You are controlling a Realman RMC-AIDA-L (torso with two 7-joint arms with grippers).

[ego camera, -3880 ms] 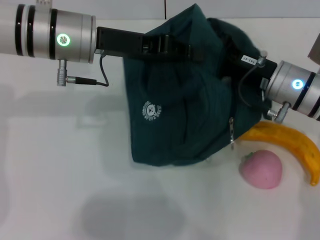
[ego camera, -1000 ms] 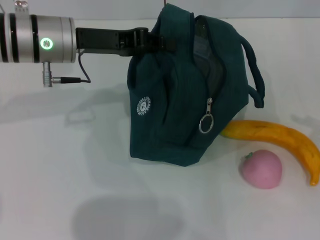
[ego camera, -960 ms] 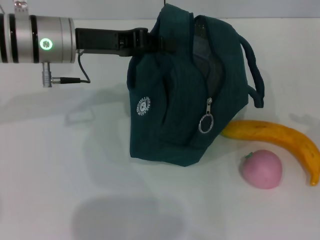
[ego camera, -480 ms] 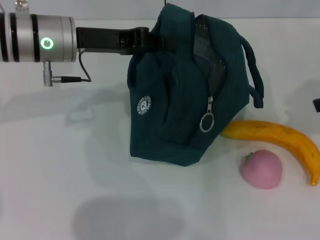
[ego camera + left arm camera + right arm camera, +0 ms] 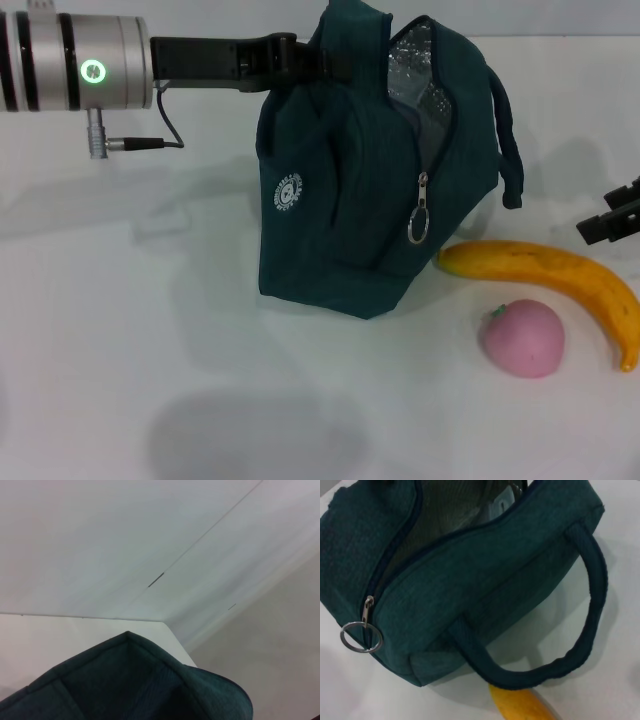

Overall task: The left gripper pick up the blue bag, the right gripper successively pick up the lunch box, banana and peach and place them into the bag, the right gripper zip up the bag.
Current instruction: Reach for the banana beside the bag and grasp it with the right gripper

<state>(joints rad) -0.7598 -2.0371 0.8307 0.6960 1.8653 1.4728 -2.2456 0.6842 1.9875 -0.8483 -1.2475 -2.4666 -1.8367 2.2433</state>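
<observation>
Since the earlier frames the blue bag [image 5: 370, 190] has tilted, its mouth gaping wider to show foil lining, and the right gripper [image 5: 612, 222] has let go of the bag and moved away to the frame's right edge, fingers apart, just above the banana [image 5: 550, 275]. The left gripper [image 5: 300, 62], upper left, is clamped on the bag's top edge, holding it at upper centre. The banana's long axis runs from the bag's base toward lower right; the peach [image 5: 521, 338] lies just below it. Bare white table [image 5: 150, 350] fills the left and bottom. Only the right wrist view shows the bag's loop handle [image 5: 590, 605] and ring pull [image 5: 360, 637] closely.
</observation>
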